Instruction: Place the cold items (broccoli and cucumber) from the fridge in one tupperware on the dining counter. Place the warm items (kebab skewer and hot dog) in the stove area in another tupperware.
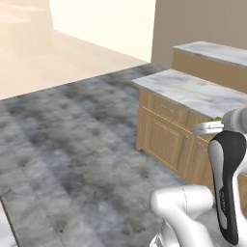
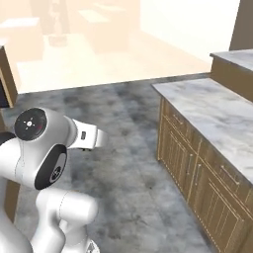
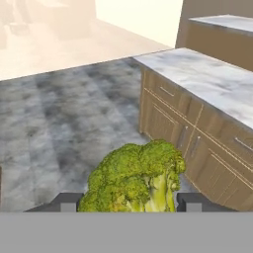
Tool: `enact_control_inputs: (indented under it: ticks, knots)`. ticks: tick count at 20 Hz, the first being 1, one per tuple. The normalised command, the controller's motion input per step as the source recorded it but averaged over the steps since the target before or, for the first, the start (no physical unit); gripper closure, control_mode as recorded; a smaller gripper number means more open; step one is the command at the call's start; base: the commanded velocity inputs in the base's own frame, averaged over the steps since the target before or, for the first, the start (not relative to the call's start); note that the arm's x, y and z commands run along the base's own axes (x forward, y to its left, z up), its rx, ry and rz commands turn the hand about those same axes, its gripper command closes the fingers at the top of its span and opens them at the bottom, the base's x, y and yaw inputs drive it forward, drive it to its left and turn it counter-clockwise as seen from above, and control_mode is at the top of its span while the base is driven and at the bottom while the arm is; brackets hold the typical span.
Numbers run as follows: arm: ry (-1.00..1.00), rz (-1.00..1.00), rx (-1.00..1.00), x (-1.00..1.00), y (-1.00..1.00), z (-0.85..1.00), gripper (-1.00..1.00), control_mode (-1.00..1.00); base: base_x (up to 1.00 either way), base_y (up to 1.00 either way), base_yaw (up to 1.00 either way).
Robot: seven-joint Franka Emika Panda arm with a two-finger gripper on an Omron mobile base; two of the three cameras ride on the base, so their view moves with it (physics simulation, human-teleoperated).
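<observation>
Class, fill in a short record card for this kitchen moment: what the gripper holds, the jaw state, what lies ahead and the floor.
held item: broccoli, between the two fingertips
gripper: shut on the broccoli
ahead, to the right: marble-topped counter over wooden cabinets
floor: grey mottled tiles
task stage: broccoli in hand, no tupperware seen yet

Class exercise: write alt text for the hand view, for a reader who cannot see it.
A green broccoli sits gripped between the gripper's two dark fingertips, close to the camera. Beyond it lie a grey mottled floor and, to the right, a marble-topped counter over wooden cabinet doors.
</observation>
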Motion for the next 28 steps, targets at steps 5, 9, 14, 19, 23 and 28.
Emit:
enact_control_inputs:
  ticks: [5, 9, 14, 19, 23, 28]
  knots:
    - [0.0, 0.0, 0.0, 0.0, 0.0, 0.0, 1.0, 1.0, 1.0, 0.17, 0.0]
    - [0.0, 0.0, 0.0, 0.0, 0.0, 0.0, 1.0, 1.0, 1.0, 0.12, -0.01]
    - [0.0, 0.0, 0.0, 0.0, 0.0, 0.0, 1.0, 1.0, 1.0, 0.27, -0.1]
    - [0.0, 0.0, 0.0, 0.0, 0.0, 0.0, 1.0, 1.0, 1.0, 0.27, -0.23]
    - [0.0, 0.0, 0.0, 0.0, 0.0, 0.0, 1.0, 1.0, 1.0, 0.22, -0.33]
    - [0.0, 0.0, 0.0, 0.0, 0.0, 0.0, 1.0, 1.0, 1.0, 0.22, -0.47]
